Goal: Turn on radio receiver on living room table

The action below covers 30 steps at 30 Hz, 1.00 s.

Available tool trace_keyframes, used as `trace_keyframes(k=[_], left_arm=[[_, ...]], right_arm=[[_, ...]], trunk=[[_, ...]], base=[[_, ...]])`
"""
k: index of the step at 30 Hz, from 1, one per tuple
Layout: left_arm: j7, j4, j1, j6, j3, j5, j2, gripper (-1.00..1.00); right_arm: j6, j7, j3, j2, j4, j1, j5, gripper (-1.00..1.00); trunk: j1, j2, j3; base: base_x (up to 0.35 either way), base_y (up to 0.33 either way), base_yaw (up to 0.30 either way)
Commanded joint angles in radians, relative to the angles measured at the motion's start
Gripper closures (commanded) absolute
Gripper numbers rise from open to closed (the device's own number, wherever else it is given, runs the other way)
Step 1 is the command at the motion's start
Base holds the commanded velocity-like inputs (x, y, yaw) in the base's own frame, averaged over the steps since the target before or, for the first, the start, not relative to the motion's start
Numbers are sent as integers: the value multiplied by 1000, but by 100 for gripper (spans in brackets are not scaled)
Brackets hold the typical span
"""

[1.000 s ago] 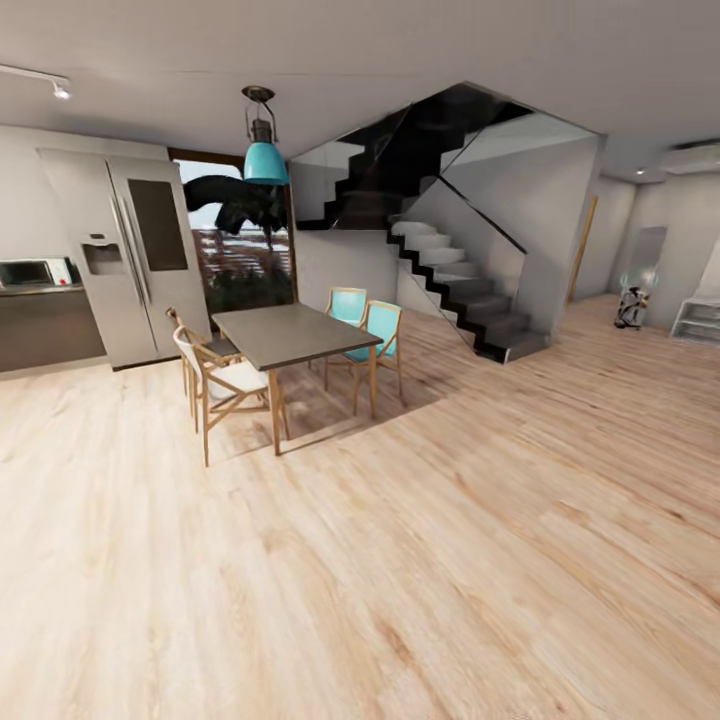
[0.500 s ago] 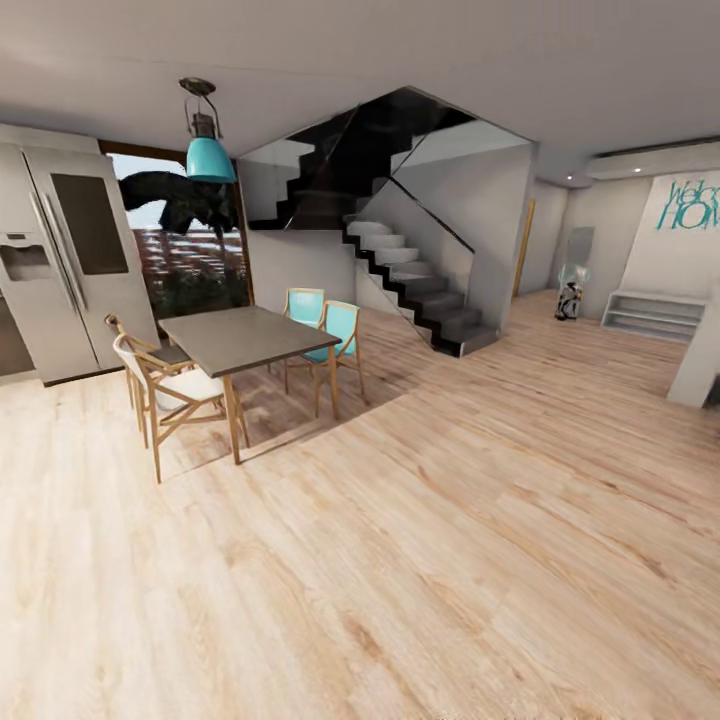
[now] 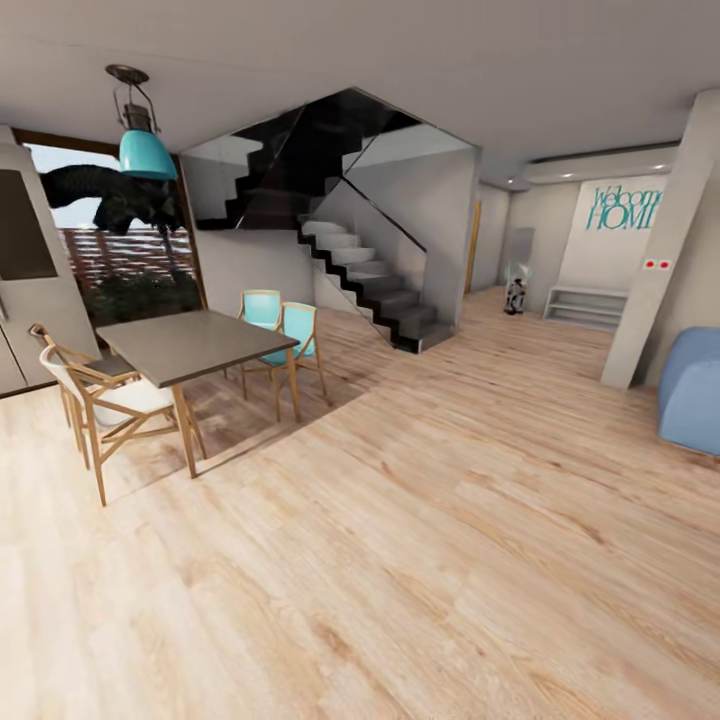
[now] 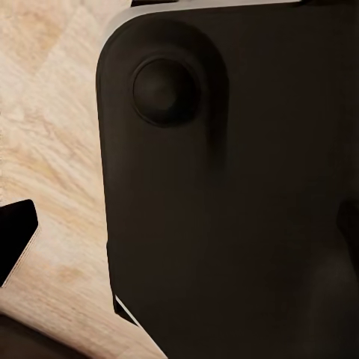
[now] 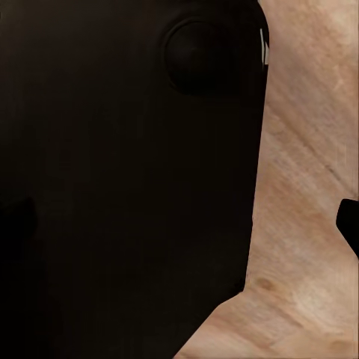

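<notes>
Dining table (image 3: 190,345), staircase (image 3: 365,270), perhaps sofa (image 3: 692,388).

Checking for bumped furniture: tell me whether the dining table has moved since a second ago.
No. The dining table keeps its place against the staircase and window; everything slid left together, so the camera turned right.
</notes>
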Motion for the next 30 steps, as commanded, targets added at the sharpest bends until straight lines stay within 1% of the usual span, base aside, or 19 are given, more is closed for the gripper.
trace_keyframes(k=[1, 30], left_arm=[[0, 0, 0, 0, 0, 0, 0, -100], [0, 0, 0, -1, 0, 0, 0, -100]], right_arm=[[0, 0, 0, 0, 0, 0, 0, -100], [0, 0, 0, 0, 0, 0, 0, -100]], trunk=[[0, 0, 0], [0, 0, 0]], base=[[0, 0, -284], [0, 0, -284]])
